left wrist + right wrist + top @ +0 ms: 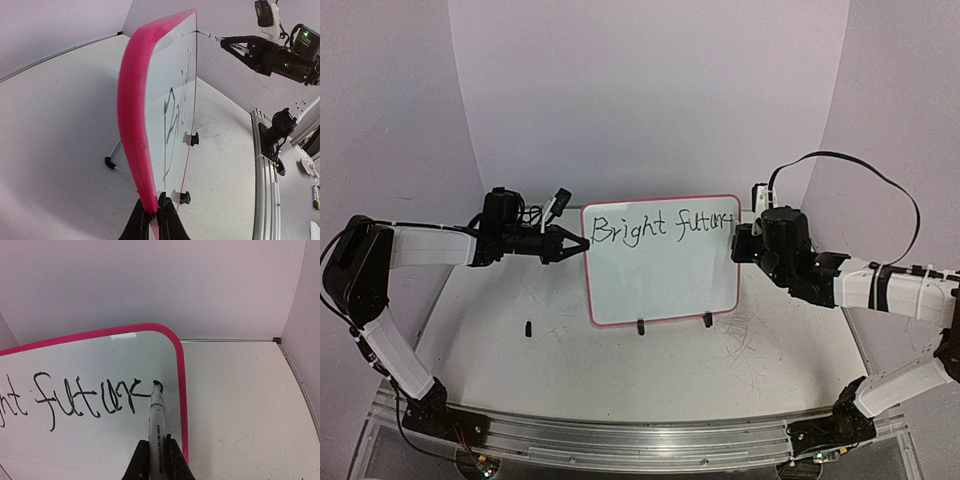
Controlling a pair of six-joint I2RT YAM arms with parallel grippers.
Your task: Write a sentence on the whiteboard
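Note:
The whiteboard with its pink-red frame stands upright on two black clip feet mid-table. Black handwriting along its top reads "Bright futur", with a last letter begun at the right; in the right wrist view it shows as "futur". My left gripper is shut on the board's left edge. My right gripper is shut on a white marker, whose black tip touches the board just right of the last letter, close to the right frame.
A small black piece lies on the table left of the board. A thin wire leg with a black tip props the board from behind. The table surface carries faint scratch marks. Purple walls close in behind and at both sides.

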